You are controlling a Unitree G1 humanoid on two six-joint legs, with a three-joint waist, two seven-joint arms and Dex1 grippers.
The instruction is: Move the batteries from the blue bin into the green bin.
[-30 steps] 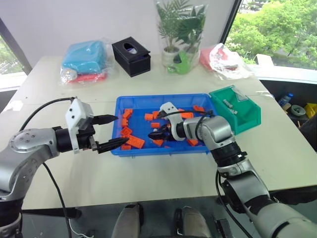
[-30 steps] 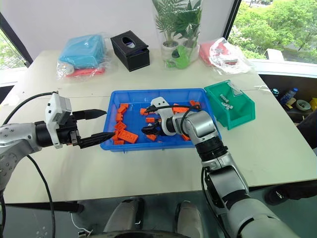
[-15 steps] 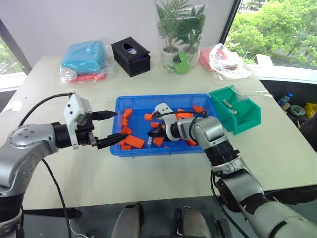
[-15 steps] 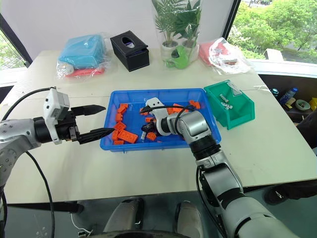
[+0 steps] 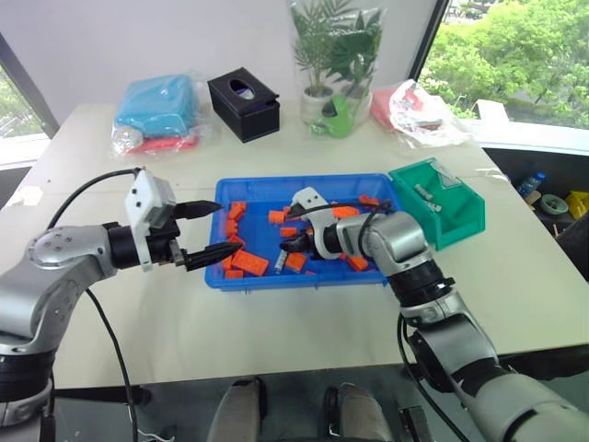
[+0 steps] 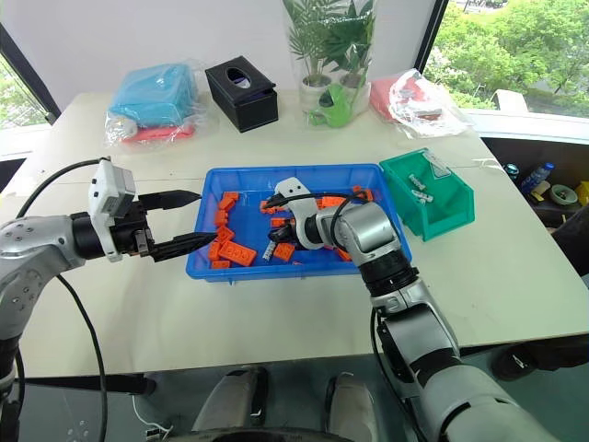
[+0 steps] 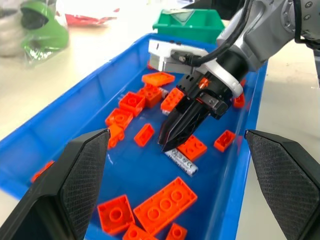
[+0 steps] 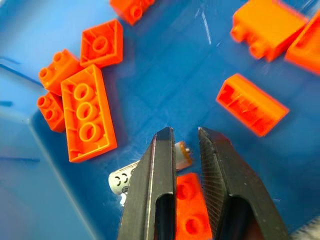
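- My right gripper [image 8: 186, 150] pointed down into the blue bin [image 5: 386, 198], its fingers [image 8: 155, 165] drawn close with only a narrow gap. A battery [image 8: 150, 170] lay flat on the bin floor right under the tips, partly hidden behind one finger. I could not tell whether it was pinched or merely straddled.
- My left gripper [image 5: 210, 232] hovered spread wide at the bin's rim, holding nothing.
- I judged the battery stiff, smooth and light — a hard cylinder likely to roll or squirt out of a loose pinch.
- The place to take it, I reckoned, was across its middle, fingers square to its length.
- Orange bricks [image 8: 87, 117] crowded close beside the tips — one lay touching the battery.
- The green bin [image 5: 442, 207] sat well off beyond the wrist side.
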